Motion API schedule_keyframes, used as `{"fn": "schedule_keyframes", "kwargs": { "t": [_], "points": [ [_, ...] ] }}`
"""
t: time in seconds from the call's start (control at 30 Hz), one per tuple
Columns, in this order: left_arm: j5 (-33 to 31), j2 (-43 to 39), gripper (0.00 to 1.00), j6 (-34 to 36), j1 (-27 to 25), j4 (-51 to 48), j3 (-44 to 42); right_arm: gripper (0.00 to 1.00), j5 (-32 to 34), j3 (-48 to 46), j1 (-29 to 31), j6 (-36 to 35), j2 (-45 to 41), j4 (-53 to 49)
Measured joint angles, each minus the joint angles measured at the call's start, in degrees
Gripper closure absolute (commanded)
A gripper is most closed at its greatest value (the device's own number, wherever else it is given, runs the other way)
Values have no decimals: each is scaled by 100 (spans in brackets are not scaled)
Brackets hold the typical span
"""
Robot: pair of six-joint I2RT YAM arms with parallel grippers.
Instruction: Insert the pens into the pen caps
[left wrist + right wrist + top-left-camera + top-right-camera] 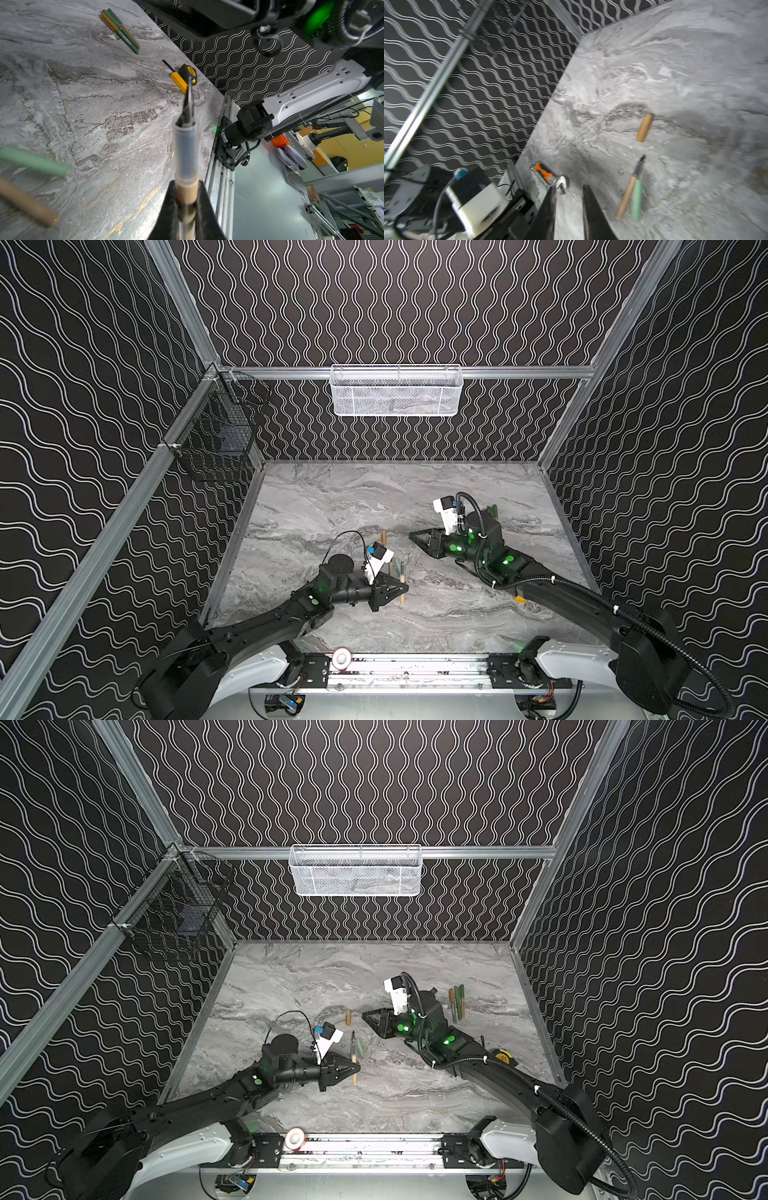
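Grey marbled tabletop (291, 977) boxed in by black walls (415, 782) with white wavy lines; white mesh basket (355, 871) hung on the back rail, black wire basket (174, 907) on the left rail.

Clamped in the left gripper (358, 1066): a tan pen (185, 149). From the left wrist, tan barrel pinched tight between both fingers (204, 207), clear grip section and dark pointed tip jutting well past the fingertips. From above, pen held off the table, crossing the fingertips, tail end poking out toward the near edge, tip toward the back wall.

Low over the marble, right gripper (568, 185) with jaws slightly parted, bare tabletop showing through the gap. Flat on the table just ahead of those fingertips and off to one side, not touching them: a tan pen cap (644, 128).

Near the held pen, flat on the marble, a pale green pen cap (35, 162), blurred; from above too faint to tell whether one or two.

On the far side of the right arm, tan and green pens (456, 1002) side by side, well apart from both grippers. Near the right edge, yellow-and-black tape measure (190, 71) and yellow-handled tool with a thin black shaft touching each other. By the table edge beyond the right fingertips, an orange-handled wrench (544, 172).
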Motion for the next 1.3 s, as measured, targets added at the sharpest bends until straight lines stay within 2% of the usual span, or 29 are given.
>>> {"fn": "schedule_keyframes", "kwargs": {
  "t": [0.13,0.3,0.4,0.57,0.7,0.83,1.03,1.3],
  "points": [
    [-68,-164,100,-2,0,-17,-13,72,-74,-109,2,142,-28,295],
    [-516,-846,100,-2,17,-520,-7,69,79,-7,2,61,-7,-22],
    [-1008,-1322,100,-2,72,-1268,168,68,352,186,26,-184,153,-407],
    [-2321,-2140,100,-96,306,-3056,769,61,595,411,313,-525,828,-1099],
    [-3233,-2743,100,-168,501,-4533,1414,55,767,785,863,-796,1617,-1517],
    [-3847,-3198,100,-125,575,-5694,2111,55,909,1244,1425,-957,2365,-1685],
    [-4317,-3598,100,149,586,-6738,2682,56,1388,1980,1816,-1064,3314,-2068],
    [-4387,-3880,100,297,586,-7071,2632,61,1814,2559,1941,-1147,3956,-2568]
  ]
}}
